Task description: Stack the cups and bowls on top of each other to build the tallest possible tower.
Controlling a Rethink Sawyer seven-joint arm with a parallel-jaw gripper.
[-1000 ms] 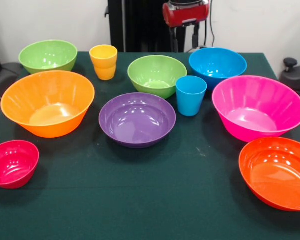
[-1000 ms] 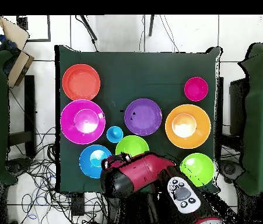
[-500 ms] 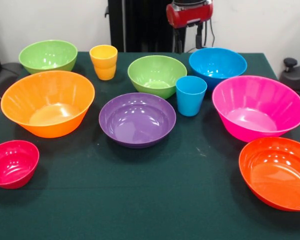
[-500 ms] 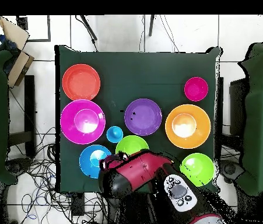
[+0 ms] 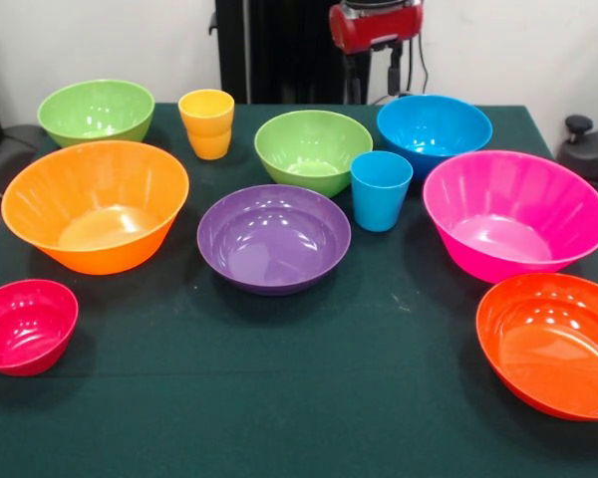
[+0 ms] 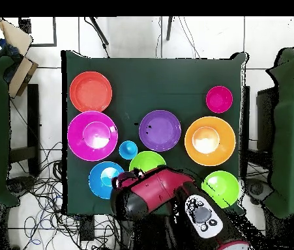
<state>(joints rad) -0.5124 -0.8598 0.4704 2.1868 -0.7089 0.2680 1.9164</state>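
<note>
Bowls and cups are all sitting apart on the green tabletop (image 5: pixel 279 398), none nested, each one looking empty. In the front view, 2 green bowls are resting at the far side, one at the left (image 5: pixel 96 111) and one in the middle (image 5: pixel 313 149), with the yellow-orange cup (image 5: pixel 207 123) standing upright between them. The blue bowl (image 5: pixel 434 131) is sitting at the far right, and the light blue cup (image 5: pixel 380 189) is standing just in front of it. The purple bowl (image 5: pixel 273 237) is lying in the centre, flanked by the large orange bowl (image 5: pixel 95 204) and the large pink bowl (image 5: pixel 514 213). The small crimson bowl (image 5: pixel 24 325) and the red-orange bowl (image 5: pixel 553 343) are occupying the near corners. The red arm (image 6: pixel 156 195) is hanging over the far edge; its gripper is open beneath it.
</note>
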